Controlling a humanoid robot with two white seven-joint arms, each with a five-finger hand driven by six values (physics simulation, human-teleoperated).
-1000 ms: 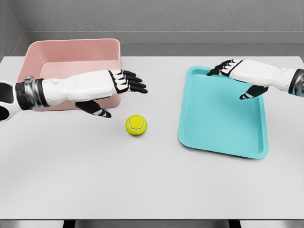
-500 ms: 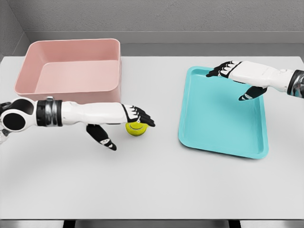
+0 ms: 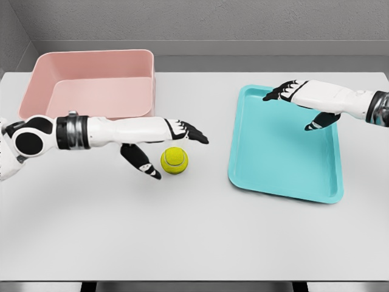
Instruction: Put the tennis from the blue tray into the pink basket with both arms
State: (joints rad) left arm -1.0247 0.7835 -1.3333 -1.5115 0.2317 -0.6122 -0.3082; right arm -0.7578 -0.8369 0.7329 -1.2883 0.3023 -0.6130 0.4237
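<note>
Ball: one yellow-green tennis ball [image 3: 174,160], white seam, just under the left hand [image 3: 173,139], fingers spread.
Right hand [image 3: 302,102]: open above one tray [image 3: 285,176].
Basket [image 3: 91,82]: one, pink.

You're looking down on a plain white table [image 3: 194,231] with a matte top, lit evenly and softly, so shadows fall faint beneath whatever sits on it. Behind its far edge runs a grey, lightly textured wall [image 3: 243,18], with a paler grey band along its base. At the left a second grey wall meets it in a corner
</note>
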